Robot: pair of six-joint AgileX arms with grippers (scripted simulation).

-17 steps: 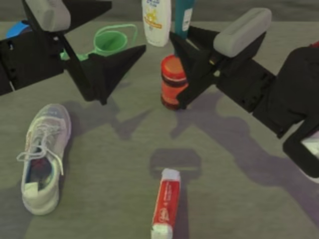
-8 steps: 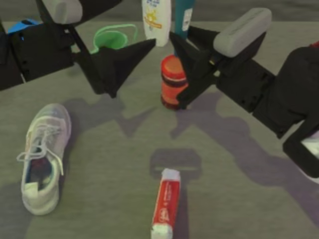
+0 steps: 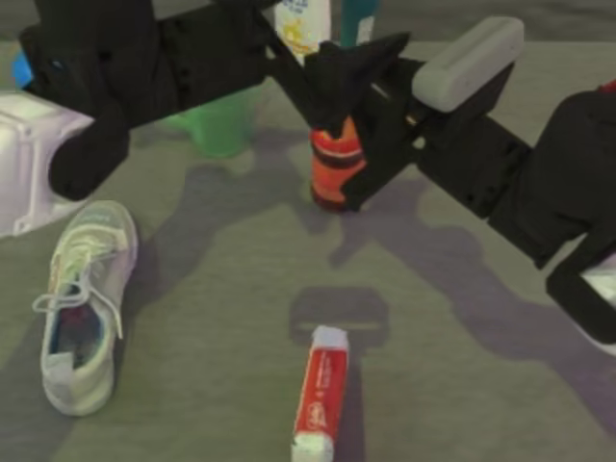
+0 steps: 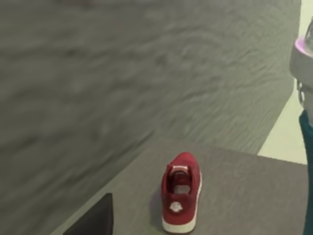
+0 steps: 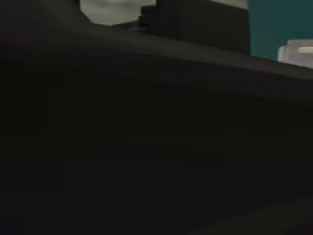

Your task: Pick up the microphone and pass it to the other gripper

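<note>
Crowding one red jar (image 3: 334, 164), two grippers, left (image 3: 339, 69), right (image 3: 371, 135), finger states unclear.

We see white sneaker (image 3: 82, 303) at table's left, red-and-white toothpaste tube (image 3: 320, 392) front centre, orange jar (image 3: 334, 169) mid-table, green cup (image 3: 219, 125) behind; red sneaker (image 4: 181, 198) in left wrist view.

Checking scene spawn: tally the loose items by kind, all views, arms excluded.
Shoes: 2, white shoe and red shoe
Lotion bottle: 1
Toothpaste tube: 1
Orange can: 1
Green cup: 1
Microphone: 1
Blue thing, mostly hidden: 1
Total: 8
</note>
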